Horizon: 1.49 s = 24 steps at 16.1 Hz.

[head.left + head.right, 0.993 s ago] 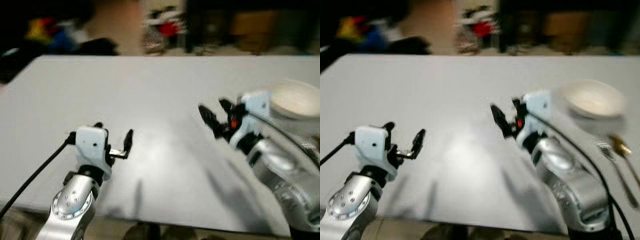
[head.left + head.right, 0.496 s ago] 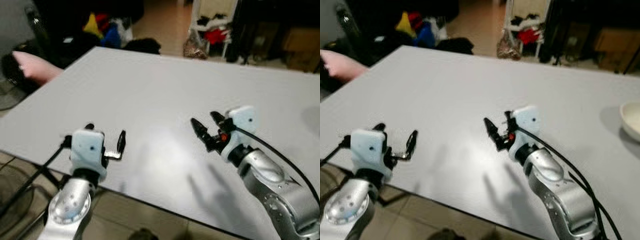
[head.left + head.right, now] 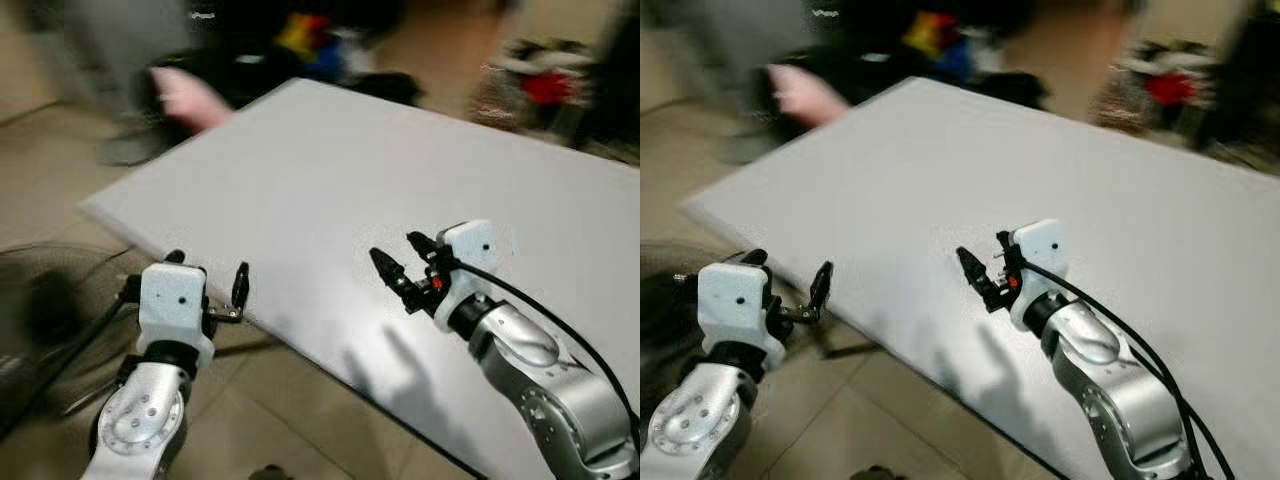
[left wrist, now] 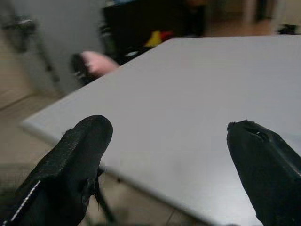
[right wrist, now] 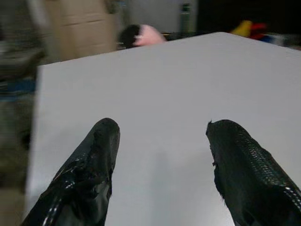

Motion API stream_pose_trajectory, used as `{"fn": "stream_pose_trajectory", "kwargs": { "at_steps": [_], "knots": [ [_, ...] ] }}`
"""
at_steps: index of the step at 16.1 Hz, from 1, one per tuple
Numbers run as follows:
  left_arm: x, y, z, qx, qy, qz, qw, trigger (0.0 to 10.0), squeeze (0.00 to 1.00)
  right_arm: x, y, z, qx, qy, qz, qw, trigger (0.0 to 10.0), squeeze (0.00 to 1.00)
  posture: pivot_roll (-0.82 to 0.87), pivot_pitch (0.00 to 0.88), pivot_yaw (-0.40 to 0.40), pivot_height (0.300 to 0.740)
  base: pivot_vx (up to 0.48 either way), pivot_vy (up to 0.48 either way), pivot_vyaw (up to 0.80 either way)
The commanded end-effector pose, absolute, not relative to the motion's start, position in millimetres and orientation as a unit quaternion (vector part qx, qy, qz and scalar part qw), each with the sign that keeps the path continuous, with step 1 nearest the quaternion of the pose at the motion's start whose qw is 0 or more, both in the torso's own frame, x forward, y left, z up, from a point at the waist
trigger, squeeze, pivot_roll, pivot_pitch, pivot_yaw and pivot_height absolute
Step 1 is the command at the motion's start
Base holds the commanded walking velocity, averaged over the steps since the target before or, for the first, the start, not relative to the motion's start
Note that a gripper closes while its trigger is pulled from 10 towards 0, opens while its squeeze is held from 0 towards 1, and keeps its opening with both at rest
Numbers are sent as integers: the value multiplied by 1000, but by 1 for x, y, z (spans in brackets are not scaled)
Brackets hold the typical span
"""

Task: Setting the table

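surface point(image 3: 330, 170): white, slanting across our view, its near edge over the tiled floor point(image 3: 250, 420)
left end effector point(image 3: 210, 290): fingers spread, holding nothing, at the near edge
right end effector point(image 3: 398, 268): fingers spread, holding nothing, above the surface

Both arms are silver metal with rounded joint housings; the left arm point(image 3: 140, 425) shows a ring of small screws on its round elbow cap. Each wrist carries a white, boxy plastic block with a small dark dot on its face. A black cable runs along each arm. The left tool point(image 3: 210, 290) and right tool point(image 3: 398, 264) each have two long black fingers point(image 5: 89, 176) with a finely textured surface. The right wrist shows a small red-orange mark.
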<state>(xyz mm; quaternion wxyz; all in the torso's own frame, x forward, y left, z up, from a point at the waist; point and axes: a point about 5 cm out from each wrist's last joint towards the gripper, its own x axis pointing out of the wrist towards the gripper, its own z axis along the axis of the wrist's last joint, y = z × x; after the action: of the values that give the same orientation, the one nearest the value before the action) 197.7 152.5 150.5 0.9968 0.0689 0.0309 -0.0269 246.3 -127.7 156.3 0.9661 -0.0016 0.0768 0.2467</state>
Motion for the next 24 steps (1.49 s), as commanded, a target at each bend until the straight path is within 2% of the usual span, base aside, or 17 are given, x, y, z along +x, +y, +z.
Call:
{"fn": "stream_pose_trajectory", "kwargs": {
  "at_steps": [1, 16, 24],
  "knots": [
    [196, 152, 153, 76, 25, -26, 996, 10000, 0, 247, -130, 154, -1, 79, 246, 966, 10000, 0, -63, 35, 40, 740, 0, 0, 800],
    [190, 156, 153, 76, 24, -15, 997, 10000, 0, 247, -127, 142, 23, 96, 257, 961, 10000, 0, -39, 34, 22, 740, 0, 0, 800],
    [188, 160, 155, 82, 23, -10, 996, 10000, 0, 248, -128, 142, 33, 95, 249, 963, 10000, 0, -28, 23, 13, 740, 0, 376, 800]
  ]
}}
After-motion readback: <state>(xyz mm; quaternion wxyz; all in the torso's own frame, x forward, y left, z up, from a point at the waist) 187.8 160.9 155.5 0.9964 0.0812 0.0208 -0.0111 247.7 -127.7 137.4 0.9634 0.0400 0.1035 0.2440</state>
